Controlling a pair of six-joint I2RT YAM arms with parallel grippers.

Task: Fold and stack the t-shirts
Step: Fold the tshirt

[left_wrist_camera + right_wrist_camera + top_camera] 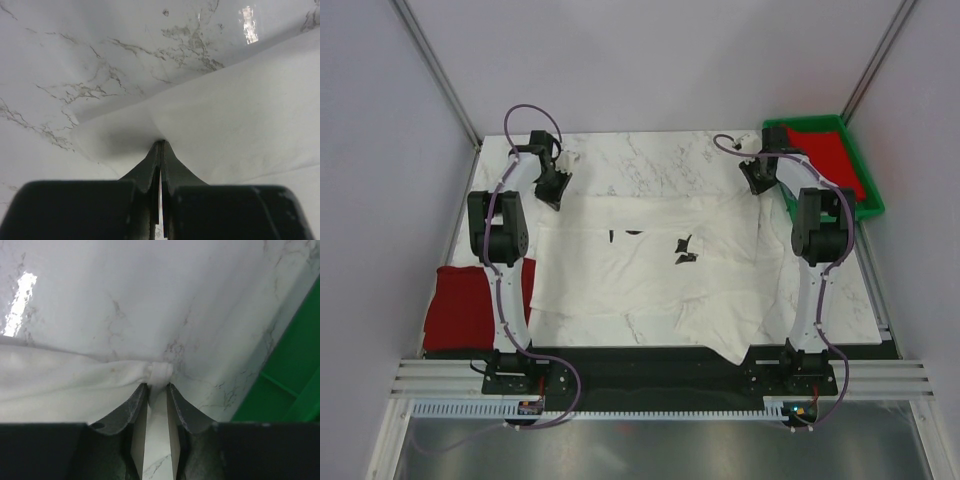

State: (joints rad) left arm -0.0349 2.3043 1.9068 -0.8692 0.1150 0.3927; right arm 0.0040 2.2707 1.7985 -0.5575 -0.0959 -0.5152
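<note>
A white t-shirt (650, 265) with small dark print lies spread on the marble table, wrinkled at its near right. My left gripper (552, 190) is at its far left corner. In the left wrist view the left gripper (161, 143) is shut on the edge of the white cloth (240, 130), which rises to the tips. My right gripper (758, 180) is at the far right corner. In the right wrist view the right gripper (159, 385) pinches a bunched roll of the white t-shirt (60, 385) between its tips. A red t-shirt (460, 305) lies folded at the table's left edge.
A green tray (805, 121) holding red cloth (830, 155) stands at the back right, close beside the right gripper; its wall (290, 380) shows in the right wrist view. Grey walls enclose the table on three sides.
</note>
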